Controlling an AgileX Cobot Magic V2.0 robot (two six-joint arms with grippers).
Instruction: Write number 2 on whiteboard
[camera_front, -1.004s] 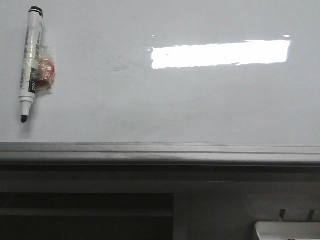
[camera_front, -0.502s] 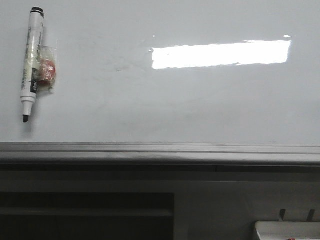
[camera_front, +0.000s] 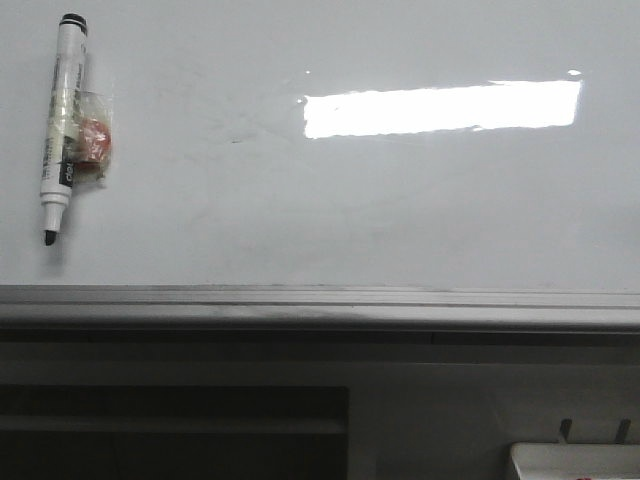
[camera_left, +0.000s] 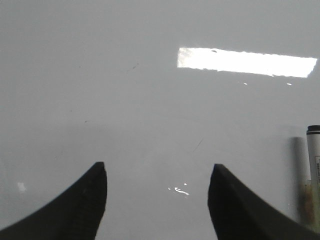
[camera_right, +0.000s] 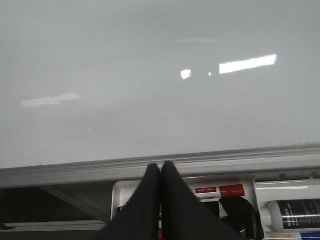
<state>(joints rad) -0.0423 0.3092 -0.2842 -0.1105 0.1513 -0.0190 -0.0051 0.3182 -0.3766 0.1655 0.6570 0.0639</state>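
Observation:
The whiteboard fills the front view, glossy white with a bright rectangular glare and a grey bottom rail. No number 2 shows on it; only faint smudges. A black-tipped white marker lies on the board at the upper left, uncapped, tip toward the rail, with a small red item in clear wrap beside it. My left gripper is open and empty over the board; the marker shows at its view's edge. My right gripper is shut and empty over the rail.
Below the rail, a white tray holds a red-capped marker and a bottle with a dark label. The tray's corner shows in the front view. A dark recess lies under the rail at left.

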